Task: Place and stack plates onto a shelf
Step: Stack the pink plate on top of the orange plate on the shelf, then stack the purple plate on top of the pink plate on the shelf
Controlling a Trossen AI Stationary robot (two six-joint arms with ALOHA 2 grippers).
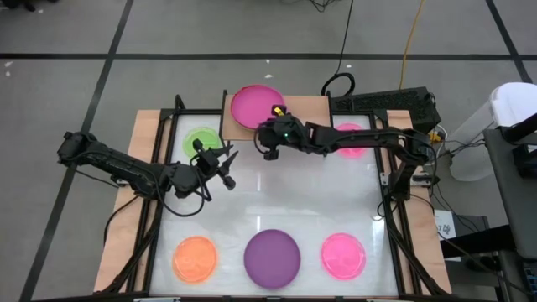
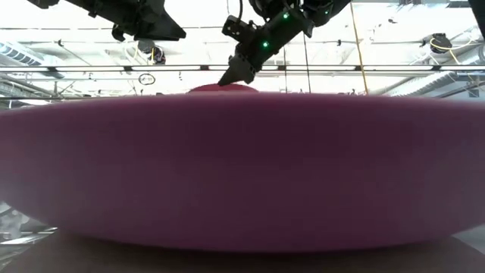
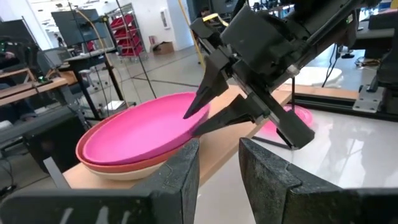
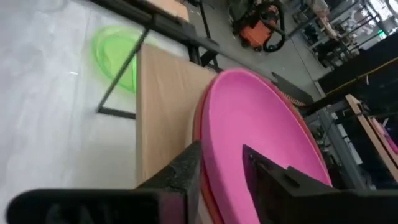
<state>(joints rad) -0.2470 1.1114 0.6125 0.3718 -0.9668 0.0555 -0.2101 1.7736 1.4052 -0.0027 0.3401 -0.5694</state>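
A magenta plate (image 1: 252,106) lies on top of a stack on the left part of the light-wood shelf (image 1: 312,111); a beige plate (image 3: 127,169) shows under it. My right gripper (image 1: 270,139) is at the plate's near-right rim and opening. My left gripper (image 1: 225,166) hovers open and empty over the table in front of the shelf, its fingers (image 3: 180,174) pointing at the stack. A green plate (image 1: 201,141) lies on the table left of the shelf. My right gripper straddles the magenta plate's rim (image 3: 194,119) on the side toward the table's near right, one finger (image 3: 208,87) above the plate's inside and one (image 3: 227,118) below the rim. The fingers slant down from the right. The plate rests on the stack.
Another pink plate (image 1: 351,139) lies on the table by the shelf's right end. An orange plate (image 1: 195,257), a purple plate (image 1: 272,257) and a pink plate (image 1: 343,255) lie along the near edge. The purple plate (image 2: 242,167) fills the low view.
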